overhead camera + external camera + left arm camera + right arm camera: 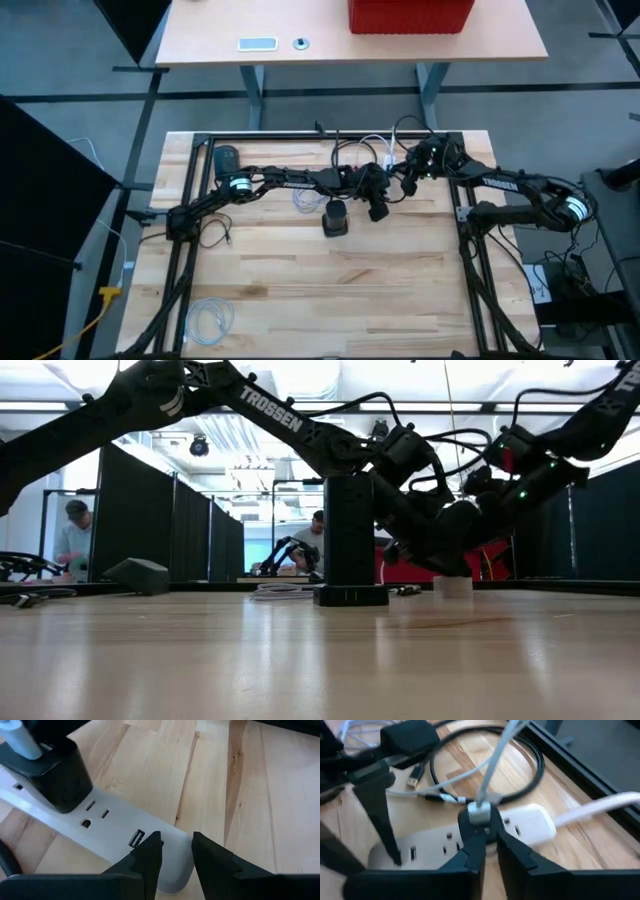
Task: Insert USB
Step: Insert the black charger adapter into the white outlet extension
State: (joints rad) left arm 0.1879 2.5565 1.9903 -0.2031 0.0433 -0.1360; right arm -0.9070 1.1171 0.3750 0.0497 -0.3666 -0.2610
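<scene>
Both arms reach to the frame's upper centre. The right gripper (487, 837) is just short of the white USB plug (479, 813) over the power strip (532, 822); the left gripper (176, 852) straddles its end, narrowly parted. "TROSSEN" marks one arm.

- Wooden plank table (300, 280), pale butcher-block top, sitting inside a black metal frame (190, 190).
- White power strip (107, 827) lying flat on the planks near the far edge, showing outlets and a USB port (136, 839); a black adapter (57, 775) sitting plugged into it.
- Black upright charging tower (335, 218) standing near the table's middle.
- Black cable loop (520, 765) lying just beyond the strip.
- Loose USB plug (412, 781) resting on the wood beside that loop.
- Coiled white cable (212, 318) lying at the near left corner.
- Dark box (226, 158) sitting at the far left corner.
</scene>
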